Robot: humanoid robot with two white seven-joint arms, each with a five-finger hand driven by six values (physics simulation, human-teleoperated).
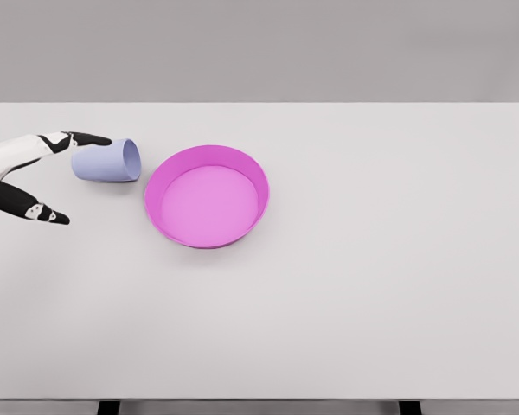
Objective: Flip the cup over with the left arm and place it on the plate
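Observation:
A pale lavender cup (107,161) lies on its side on the white table, its open mouth facing right toward the plate. The magenta plate (255,177), round with a raised rim, sits just right of the cup, a small gap between them. My left hand (59,177) comes in from the left edge with its fingers spread. The upper black-tipped fingers (88,138) reach along the cup's closed end at its top, while the thumb (45,213) points out below and left of the cup. Nothing is held in the hand. The right arm does not show.
The white table (372,259) spreads wide to the right and front of the plate. Its front edge runs along the bottom of the picture, with dark legs under it.

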